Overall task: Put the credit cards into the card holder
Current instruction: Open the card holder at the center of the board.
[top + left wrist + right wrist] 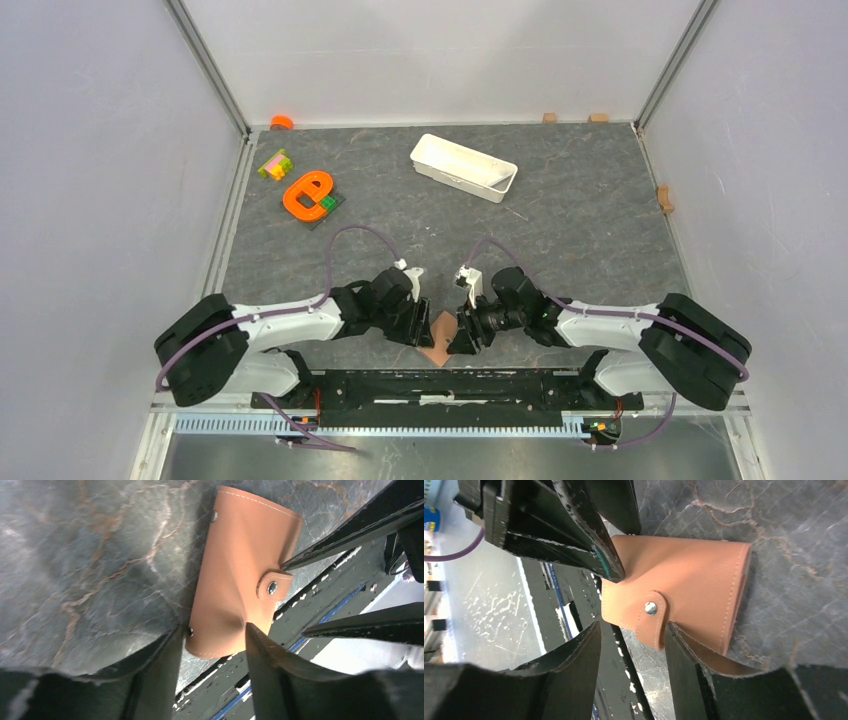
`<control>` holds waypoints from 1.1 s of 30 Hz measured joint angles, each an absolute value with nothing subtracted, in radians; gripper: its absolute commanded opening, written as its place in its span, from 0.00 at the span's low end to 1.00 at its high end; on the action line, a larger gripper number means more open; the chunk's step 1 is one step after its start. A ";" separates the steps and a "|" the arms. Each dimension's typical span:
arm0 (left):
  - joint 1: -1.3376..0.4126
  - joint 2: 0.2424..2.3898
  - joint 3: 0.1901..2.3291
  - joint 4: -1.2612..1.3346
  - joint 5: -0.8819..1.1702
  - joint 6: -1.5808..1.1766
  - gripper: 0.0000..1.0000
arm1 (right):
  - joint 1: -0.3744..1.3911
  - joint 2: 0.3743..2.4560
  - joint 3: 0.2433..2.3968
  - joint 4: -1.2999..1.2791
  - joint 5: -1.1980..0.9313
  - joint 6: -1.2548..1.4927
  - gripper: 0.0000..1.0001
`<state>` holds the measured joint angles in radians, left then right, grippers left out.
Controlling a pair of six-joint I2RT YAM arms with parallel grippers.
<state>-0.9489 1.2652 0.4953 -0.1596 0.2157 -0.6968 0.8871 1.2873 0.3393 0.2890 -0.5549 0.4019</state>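
Currently: the opening step is in hand; no card is being handled.
Holder: the holder (694, 575) is lying folded on the table (560, 240) at its near edge, between the two arms. Its snap tab (651, 609) is looking fastened.
Left gripper: the left gripper (212, 630) is straddling one end of the holder. Its jaws are standing part-way apart, and one finger (260, 655) is pressing a crease into the leather. Whether this amounts to a firm clamp cannot be told.
Right gripper: the right gripper (633, 627) is straddling the snap tab from the opposite side. Its jaws are standing apart and are not clamping anything.
Cards: the cards are not showing in any view, so their place cannot be told.
Tray: a white tray (450, 176) is sitting well apart, toward the far side; its contents are not discernible.
Step in hand: judged as pinning the holder and freeing the flap, ahead of any insertion.
Next move: this is probably calling for the right jaws to close on the tab and peel it off the snap while the left gripper is holding the body down. Care is needed, since a pull could be dragging the holder over the table edge.
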 measured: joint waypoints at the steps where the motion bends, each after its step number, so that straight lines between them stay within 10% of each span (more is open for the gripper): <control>1: -0.954 1.280 0.500 -0.157 0.215 -0.695 0.48 | 0.886 1.295 0.336 0.303 -0.567 0.410 0.54; 11: -0.986 1.357 0.567 -0.217 0.183 -0.654 0.26 | 0.874 1.407 0.294 0.514 -0.644 0.557 0.39; 21: -1.000 1.369 0.583 -0.238 0.162 -0.661 0.13 | 0.874 1.440 0.294 0.529 -0.613 0.544 0.00; 33: -1.003 1.389 0.580 -0.231 0.170 -0.736 0.09 | 0.938 1.374 0.297 0.462 -0.597 0.359 0.00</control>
<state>-1.0027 1.3891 0.5797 -0.2310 0.1696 -0.7364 0.9382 1.3743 0.2970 0.4622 -0.5968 0.3588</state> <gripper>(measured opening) 0.324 0.007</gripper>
